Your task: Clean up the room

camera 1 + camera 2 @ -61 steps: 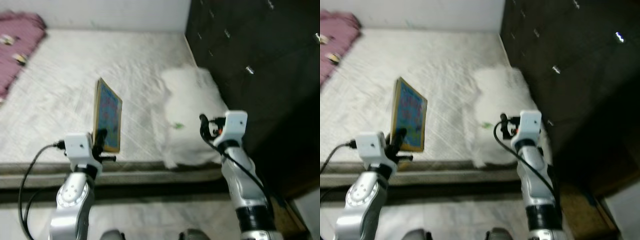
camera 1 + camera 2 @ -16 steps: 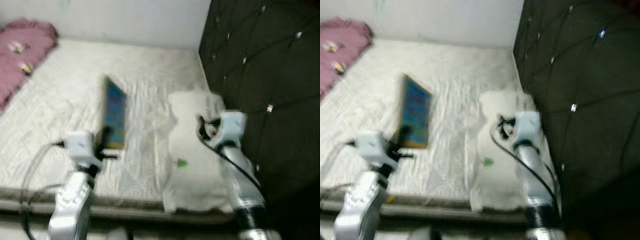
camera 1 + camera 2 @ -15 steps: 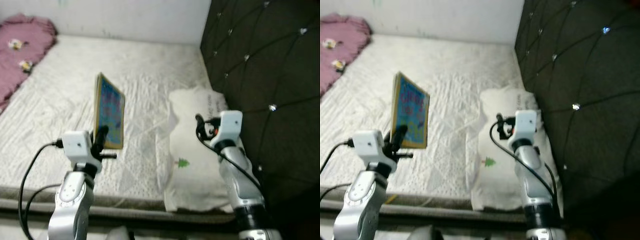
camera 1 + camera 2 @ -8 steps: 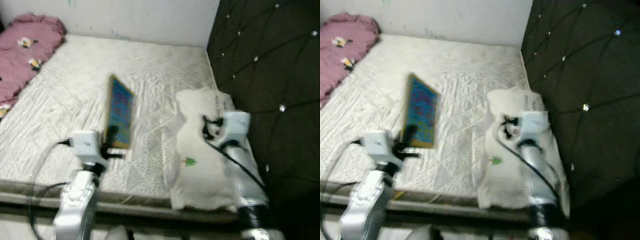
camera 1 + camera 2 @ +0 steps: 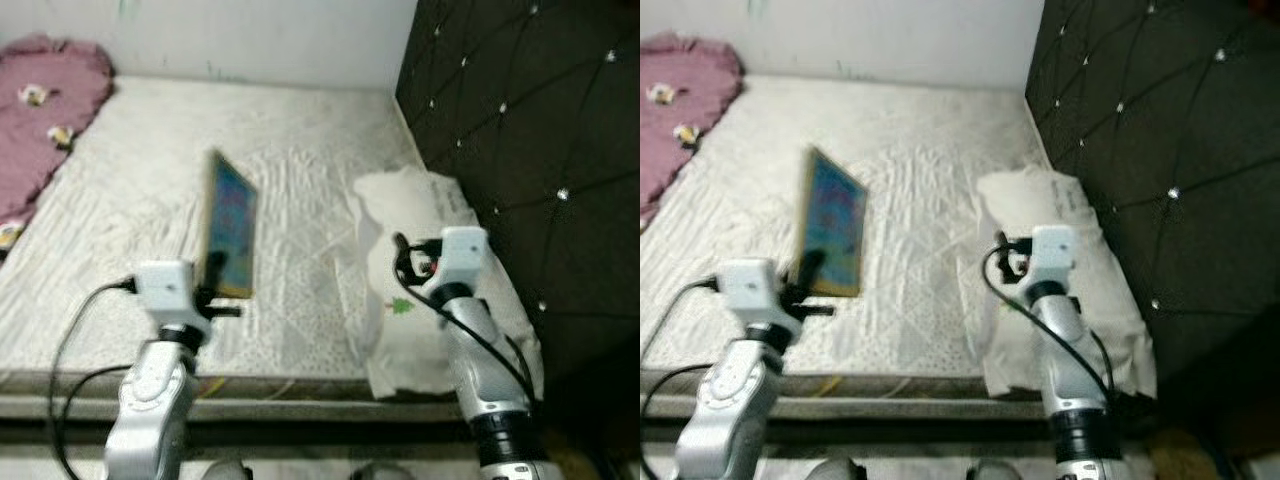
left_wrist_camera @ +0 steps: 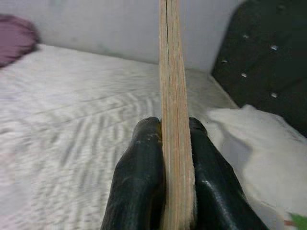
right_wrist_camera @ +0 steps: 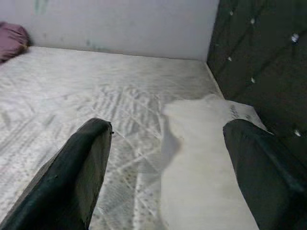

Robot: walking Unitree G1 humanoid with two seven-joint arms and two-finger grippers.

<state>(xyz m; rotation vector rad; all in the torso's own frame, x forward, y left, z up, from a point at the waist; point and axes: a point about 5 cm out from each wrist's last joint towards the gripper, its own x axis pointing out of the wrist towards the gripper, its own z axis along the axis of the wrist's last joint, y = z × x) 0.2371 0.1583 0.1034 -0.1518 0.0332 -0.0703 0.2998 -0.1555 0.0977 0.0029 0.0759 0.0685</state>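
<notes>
Right now my left gripper [image 6: 175,177] is clamped on the lower edge of a flat wooden board [image 5: 229,238] with a bright picture on its face, one finger [image 6: 141,182] pressed on each side. I hold it upright above the white mattress [image 5: 150,190], near that mattress's front edge, and it rises straight up from my fingers. My right gripper [image 7: 172,163] hangs with its fingers spread wide, holding nothing, above the white pillow [image 5: 420,215]. That pillow lies on the mattress against the dark tufted headboard [image 5: 520,120]. At the mattress's far left lies a pink blanket [image 5: 45,110].
</notes>
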